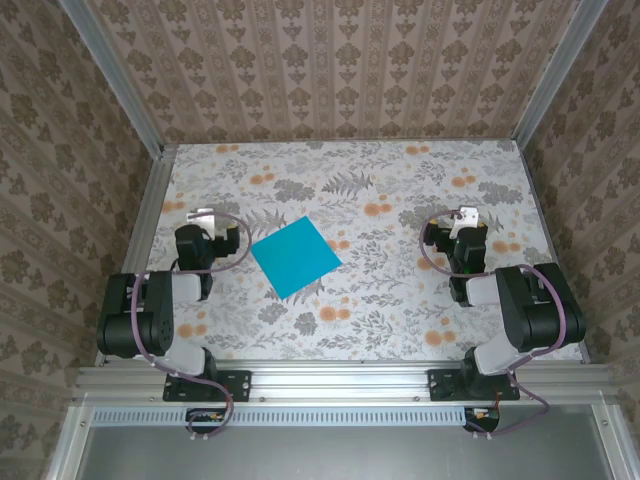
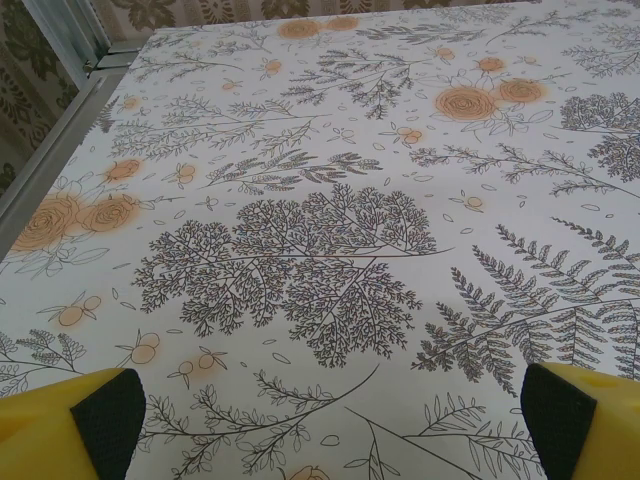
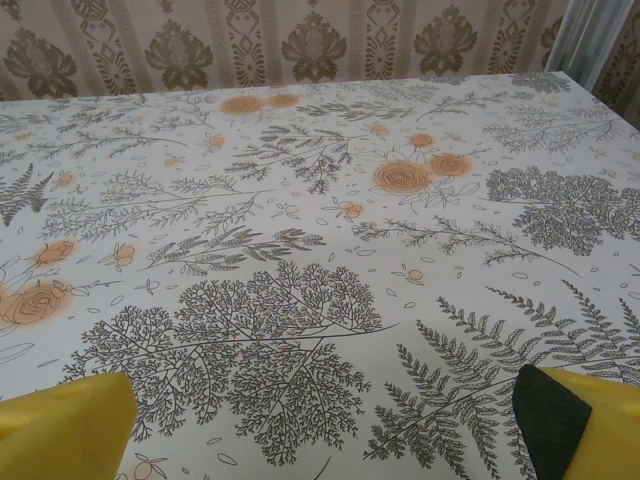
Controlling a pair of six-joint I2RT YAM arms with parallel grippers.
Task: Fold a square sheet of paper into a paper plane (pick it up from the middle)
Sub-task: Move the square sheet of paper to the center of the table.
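Not yet begun: the sheet (image 1: 295,257) lies flat on the tabletop (image 1: 400,180), between left pincer (image 1: 203,214) and right pincer (image 1: 466,213) — both wide apart, empty. The next move likely calls for one to reach the sheet's middle.

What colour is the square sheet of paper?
The square sheet of paper is plain turquoise-blue; top external view.

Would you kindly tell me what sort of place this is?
Probably a robot test cell: a left arm and a right arm bolted to an aluminium rail, wallpapered panels in metal framing, and a floral tabletop holding one square sheet of paper.
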